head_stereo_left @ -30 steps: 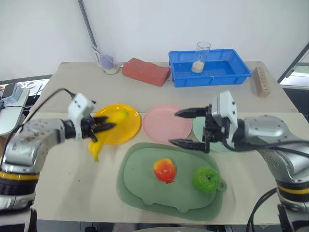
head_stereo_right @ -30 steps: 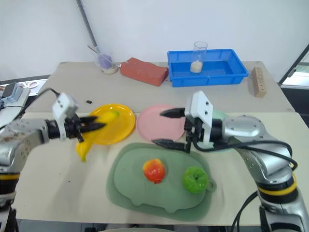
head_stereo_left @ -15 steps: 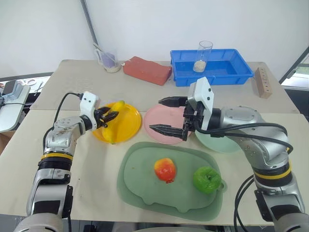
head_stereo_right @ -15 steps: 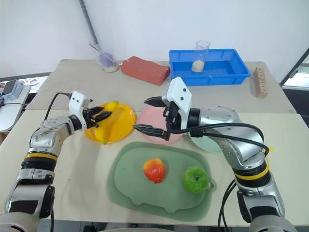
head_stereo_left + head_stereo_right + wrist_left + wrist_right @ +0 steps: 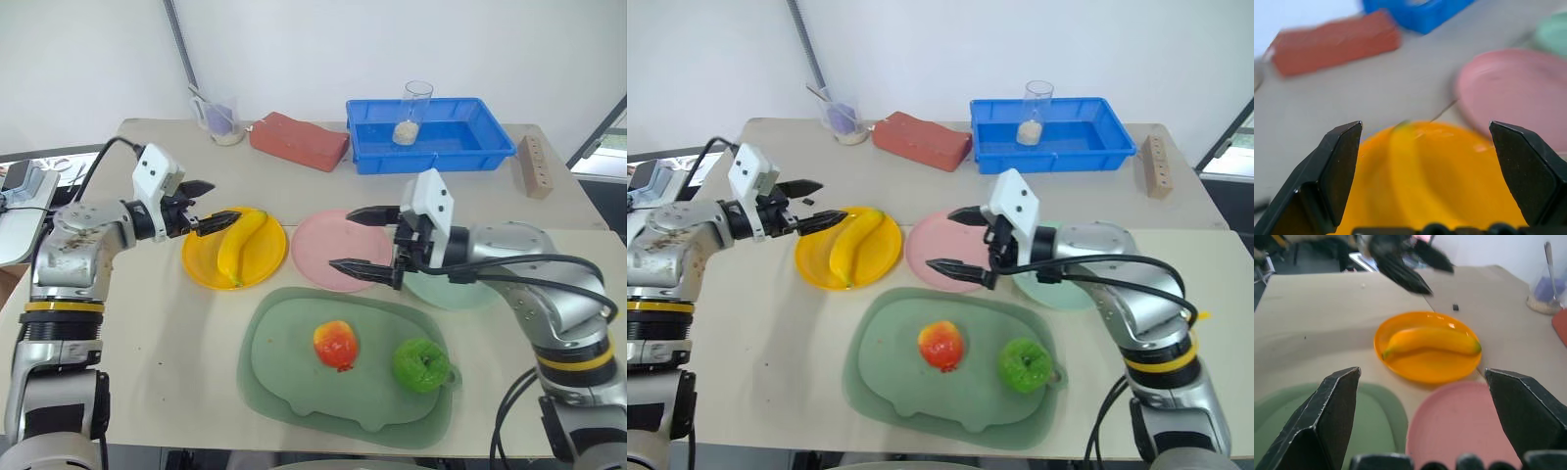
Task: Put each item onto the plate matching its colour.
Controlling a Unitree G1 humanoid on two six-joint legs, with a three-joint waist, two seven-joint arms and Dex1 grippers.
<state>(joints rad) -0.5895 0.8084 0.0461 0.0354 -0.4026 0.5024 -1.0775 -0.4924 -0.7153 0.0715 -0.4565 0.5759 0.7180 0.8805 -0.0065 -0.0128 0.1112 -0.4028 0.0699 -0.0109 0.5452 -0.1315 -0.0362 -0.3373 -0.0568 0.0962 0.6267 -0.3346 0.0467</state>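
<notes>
My left end effector (image 5: 204, 206) stands spread wide and empty, just off the far-left rim of the yellow plate (image 5: 201, 275); the banana (image 5: 238, 248) lies on that plate right below its tips. I'd lift that arm clear without brushing the fruit. My right end effector (image 5: 364, 242) hangs spread and empty above the pink plate (image 5: 315, 257), with the red-and-yellow fruit (image 5: 334, 345) below and nearer me on the dull-green tray (image 5: 284, 392), and the green bell pepper to its right. My judgement: bring the right one down over the red fruit from above, straddle its widest part, and close gently so it doesn't roll. The mint plate (image 5: 443, 295) is mostly hidden behind my right forearm, so I can't judge its full rim. The left wrist view is blurred.
</notes>
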